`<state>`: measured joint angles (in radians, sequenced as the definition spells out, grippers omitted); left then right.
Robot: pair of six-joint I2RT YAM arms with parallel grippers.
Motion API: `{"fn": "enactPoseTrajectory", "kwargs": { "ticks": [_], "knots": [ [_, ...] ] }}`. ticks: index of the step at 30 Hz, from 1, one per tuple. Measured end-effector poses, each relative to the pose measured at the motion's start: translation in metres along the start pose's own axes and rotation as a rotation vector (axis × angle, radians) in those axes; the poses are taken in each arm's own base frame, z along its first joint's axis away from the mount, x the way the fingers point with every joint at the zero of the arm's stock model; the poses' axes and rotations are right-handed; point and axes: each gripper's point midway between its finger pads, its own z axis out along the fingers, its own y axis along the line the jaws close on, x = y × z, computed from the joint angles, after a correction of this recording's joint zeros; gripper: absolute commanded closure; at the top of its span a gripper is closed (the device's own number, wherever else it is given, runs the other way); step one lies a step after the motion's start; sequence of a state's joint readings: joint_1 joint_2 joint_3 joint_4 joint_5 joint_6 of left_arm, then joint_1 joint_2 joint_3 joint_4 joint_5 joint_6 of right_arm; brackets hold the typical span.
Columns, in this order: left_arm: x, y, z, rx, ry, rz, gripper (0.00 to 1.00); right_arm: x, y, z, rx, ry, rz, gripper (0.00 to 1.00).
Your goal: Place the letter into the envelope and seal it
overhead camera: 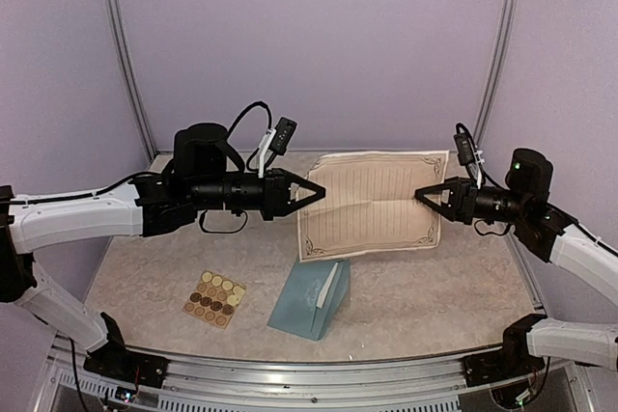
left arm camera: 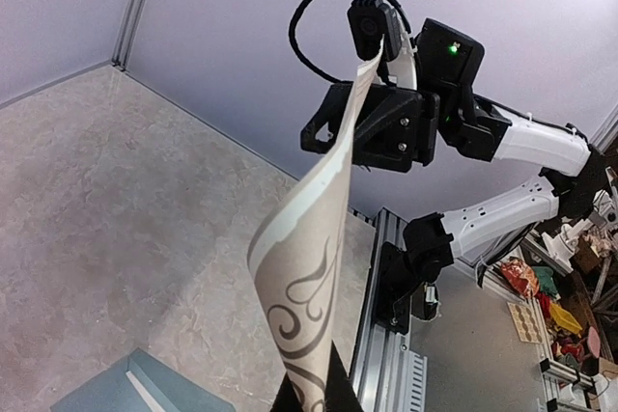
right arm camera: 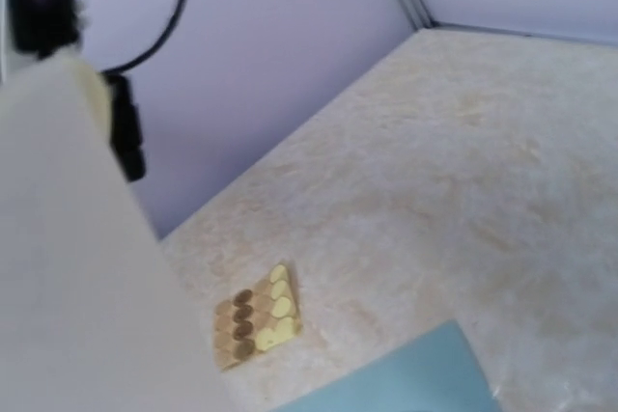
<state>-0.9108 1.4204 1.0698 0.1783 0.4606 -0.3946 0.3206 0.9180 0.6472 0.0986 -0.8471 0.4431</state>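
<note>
Being pinched at one edge by fully closed left gripper (overhead camera: 322, 193) — letter (overhead camera: 372, 202) is hanging aloft: thin, light, floppy, curling. Opposite edge is being judged best second hold. Right gripper (overhead camera: 421, 195) is poised there — closure cannot be told. Envelope (overhead camera: 311, 299) is lying below, between grippers.

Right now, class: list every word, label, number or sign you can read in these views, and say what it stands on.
No text can be read in any view.
Letter: ruled lines and corner scrolls only, no words.
Sticker sheet: plain round dots, no print visible.
Envelope: blank.
Clutter in the left wrist view: too small and blurred to read.
</note>
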Motion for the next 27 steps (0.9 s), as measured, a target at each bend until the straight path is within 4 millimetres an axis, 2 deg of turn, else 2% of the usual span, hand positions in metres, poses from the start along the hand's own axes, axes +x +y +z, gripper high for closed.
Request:
{"fn": "enactPoseTrajectory", "kwargs": {
  "ticks": [1,2,3,5,7,9,12,14,18,21,24,27],
  "knots": [
    [0.000,0.000,0.000,0.001,0.000,-0.002,1.00,-0.001,0.003,0.000,-0.017,-0.004,-0.001,0.97],
    [0.000,0.000,0.000,0.002,0.001,-0.002,0.97,-0.001,0.005,0.000,-0.029,-0.006,0.001,1.00],
    [0.000,0.000,0.000,0.002,0.002,-0.005,0.91,0.000,0.006,0.000,-0.040,-0.008,0.000,1.00],
    [0.001,0.001,0.000,-0.001,0.001,-0.008,0.68,0.000,0.007,0.000,-0.049,-0.011,0.009,1.00],
    [0.001,0.003,0.000,-0.013,-0.002,-0.012,0.56,-0.001,0.006,0.000,-0.040,-0.016,0.013,1.00],
    [0.002,0.009,0.000,-0.040,-0.009,-0.028,0.54,-0.002,-0.001,0.000,-0.001,-0.026,0.020,1.00],
    [0.011,0.030,-0.007,-0.106,-0.017,-0.070,0.50,-0.002,-0.015,0.000,0.075,-0.038,0.038,1.00],
    [0.017,0.052,-0.018,-0.171,-0.029,-0.119,0.48,-0.001,-0.021,-0.001,0.108,-0.040,0.049,1.00],
    [0.022,0.104,-0.055,-0.332,-0.092,-0.224,0.45,0.001,-0.024,0.002,0.123,-0.033,0.056,1.00],
    [0.020,0.132,-0.082,-0.431,-0.152,-0.290,0.43,0.005,-0.017,0.011,0.101,-0.001,0.053,1.00],
    [0.020,0.148,-0.101,-0.489,-0.198,-0.337,0.41,0.008,0.003,0.027,0.038,0.048,0.035,1.00],
    [0.024,0.161,-0.114,-0.533,-0.224,-0.378,0.41,0.003,0.028,0.041,-0.034,0.078,-0.001,1.00]
  ]
}}
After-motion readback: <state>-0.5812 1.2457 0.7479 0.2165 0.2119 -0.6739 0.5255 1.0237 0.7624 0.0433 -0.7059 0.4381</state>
